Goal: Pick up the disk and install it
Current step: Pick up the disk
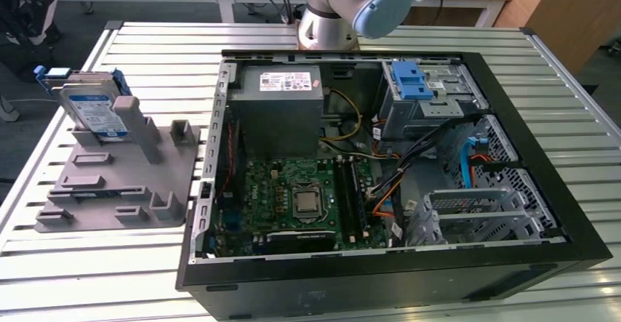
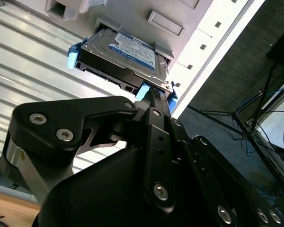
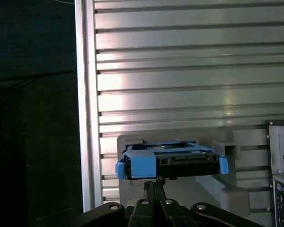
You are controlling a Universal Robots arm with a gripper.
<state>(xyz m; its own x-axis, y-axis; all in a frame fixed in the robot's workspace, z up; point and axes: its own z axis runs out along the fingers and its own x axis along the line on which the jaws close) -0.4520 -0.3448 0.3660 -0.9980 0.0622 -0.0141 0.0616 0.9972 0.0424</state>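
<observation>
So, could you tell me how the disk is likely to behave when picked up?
The disk looks like a rigid metal slab, so probably stiff and heavy for its size. Propped upright in the stand, it might tip if nudged sideways.

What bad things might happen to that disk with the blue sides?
The disk stands in a grey holder near the edge of the table, so a crooked grab by the hand might tip it out. Inside the computer case, loose cables lie near the metal bays and might snag it.
</observation>
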